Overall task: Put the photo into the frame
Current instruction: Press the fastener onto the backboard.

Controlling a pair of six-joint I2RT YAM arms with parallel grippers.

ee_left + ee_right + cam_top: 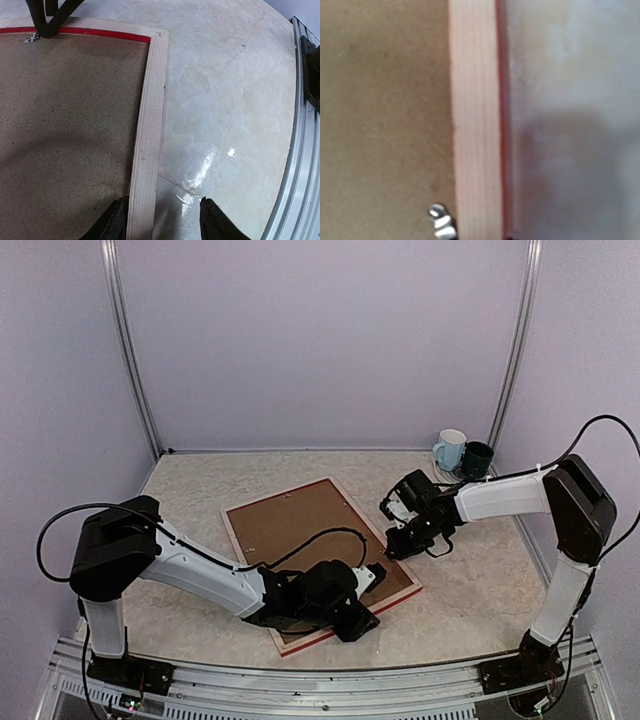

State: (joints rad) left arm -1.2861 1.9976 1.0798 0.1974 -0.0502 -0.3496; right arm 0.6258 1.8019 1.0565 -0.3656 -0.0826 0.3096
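Frame (145, 125) face-down, jaws at its edges
Left jaws stand apart astride its near rail, running left-right; right jaws: astride its right rail.

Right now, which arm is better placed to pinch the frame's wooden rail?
Neither; both are well placed. The left gripper is open astride the frame at its pale wood rail, one finger over the backing board, one over the table. The right gripper is astride a rail too, with a metal tab beside it.
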